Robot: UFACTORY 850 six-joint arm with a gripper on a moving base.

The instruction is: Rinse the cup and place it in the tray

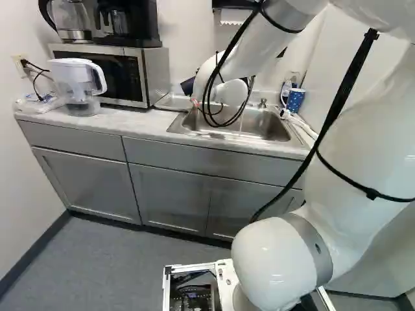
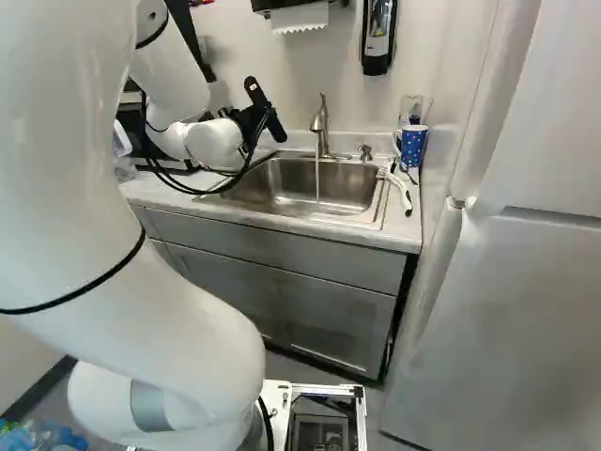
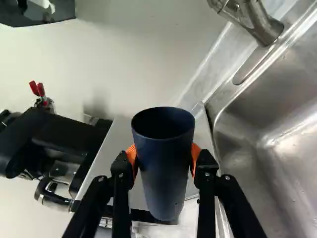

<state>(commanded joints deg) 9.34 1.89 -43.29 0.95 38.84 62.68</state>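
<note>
Pale countertop (image 1: 146, 124) with pitcher (image 1: 72, 74), microwave (image 1: 123, 78), brush (image 2: 404, 190), mug (image 2: 413, 148) (a white-dotted blue one).

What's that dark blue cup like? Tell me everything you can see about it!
The cup is very dark blue, plain and smooth, maybe plastic or painted metal. Its round mouth is open and its sides get narrower towards the bottom. I see no handle. The robot's gripper is shut on it, with an orange pad pressing each side, and I see nothing else touching it. It is held up near the sink. Inside looks dark, so I can't tell if there's water in it.
</note>
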